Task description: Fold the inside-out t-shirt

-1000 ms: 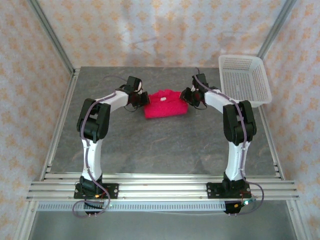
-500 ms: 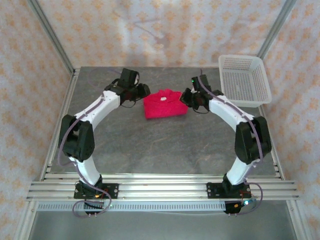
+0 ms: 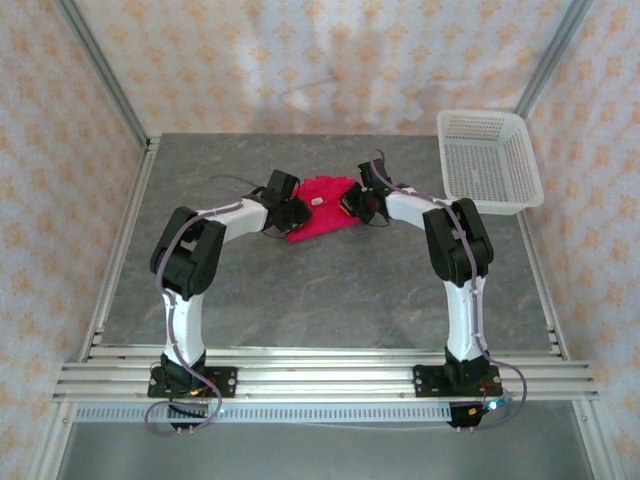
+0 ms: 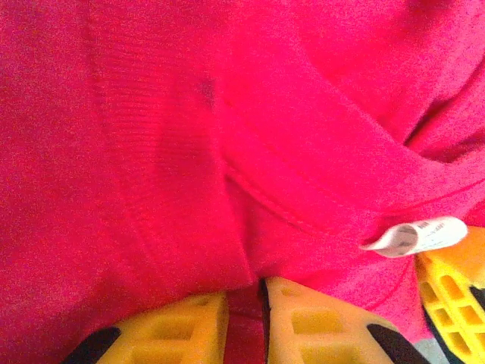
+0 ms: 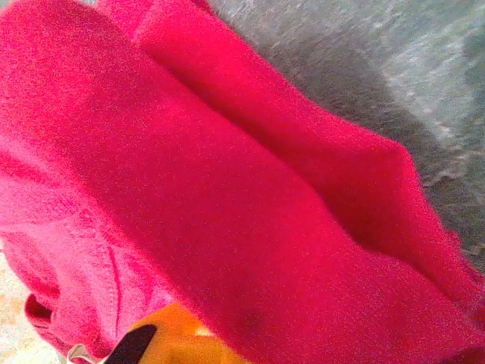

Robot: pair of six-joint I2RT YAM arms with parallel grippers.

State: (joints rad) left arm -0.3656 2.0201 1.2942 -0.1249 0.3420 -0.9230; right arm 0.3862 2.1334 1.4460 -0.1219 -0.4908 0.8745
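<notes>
Centrally, t-shirt [image 3: 330, 213] bunched between left jaws, right jaws; open table [image 3: 330, 300] nearside.

T-shirt [image 4: 151, 152] – soft matt red knit cloth w/ ribbed weave; table [image 3: 300, 290] matt grey, stone-look.

From above, the left gripper [image 3: 293, 213] and right gripper [image 3: 350, 203] show up dark against the shirt [image 3: 322, 210]. In the left wrist view, the yellow fingers [image 4: 318, 322] are cut off at 6 o'clock and the tag [image 4: 415, 236] has blurred print. In the right wrist view, cloth hides most of a finger [image 5: 178, 337] at 6 o'clock.
</notes>
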